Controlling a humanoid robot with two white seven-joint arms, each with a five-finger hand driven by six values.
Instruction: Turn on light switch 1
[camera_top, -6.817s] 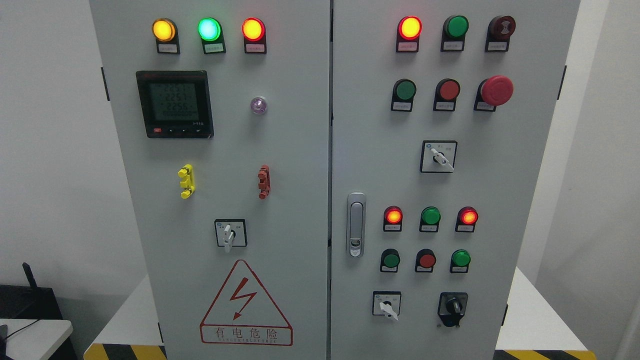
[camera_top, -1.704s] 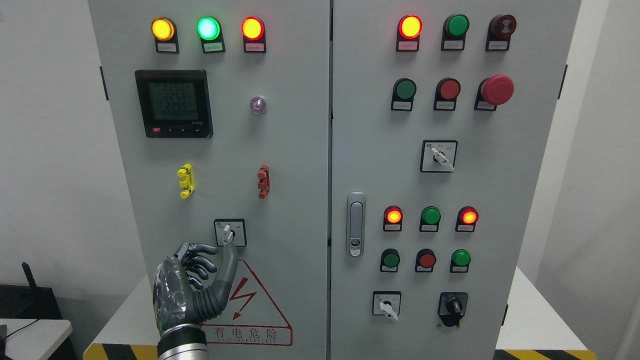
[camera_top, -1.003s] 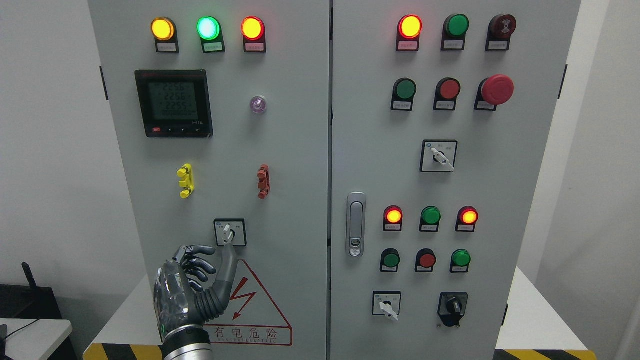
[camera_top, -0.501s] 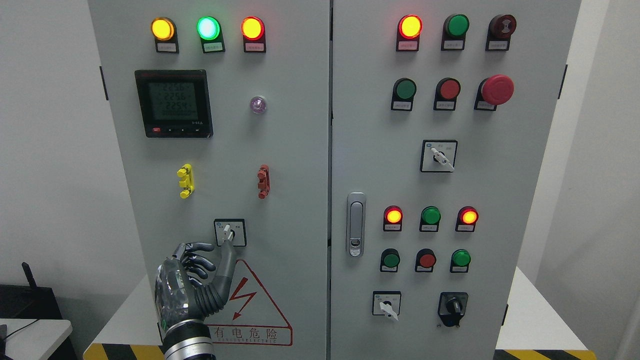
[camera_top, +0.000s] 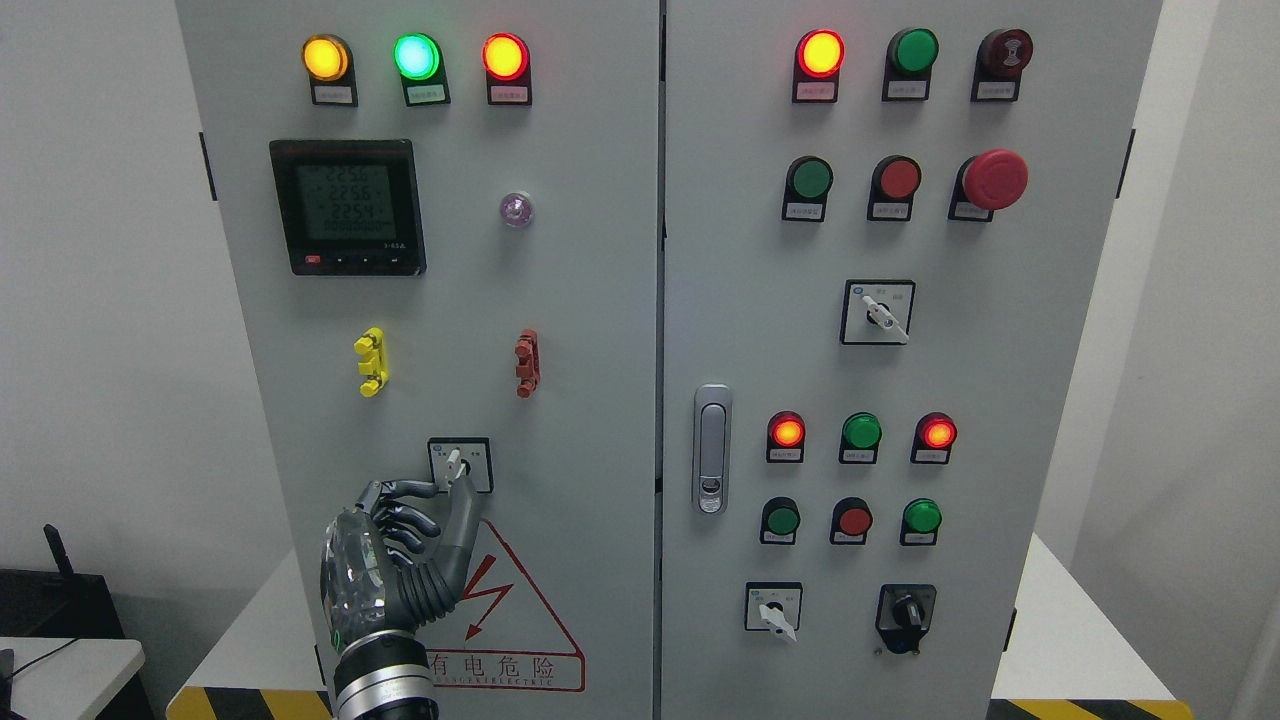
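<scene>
A small rotary switch (camera_top: 460, 464) with a white lever sits on a black-framed plate low on the left door of the grey control cabinet (camera_top: 560, 300). My left hand (camera_top: 452, 490) rises from the bottom edge just below it. Its index fingertip meets the lever's lower end from the left and the thumb presses from the right, so the hand is pinched shut on the lever. The other fingers are curled beneath. The lever's lower tip is hidden by the thumb. The right hand is out of view.
A red warning triangle sticker (camera_top: 492, 610) lies right of my wrist. Yellow (camera_top: 371, 362) and red (camera_top: 527, 363) clips sit above the switch, and a digital meter (camera_top: 347, 207) higher up. The right door carries a handle (camera_top: 711, 449), lamps, a red mushroom button (camera_top: 993, 180) and more rotary switches.
Over the last second my left hand rose slightly and shifted right. Its index finger stretched up to the lever while the thumb stayed beside it. The lever has not visibly turned.
</scene>
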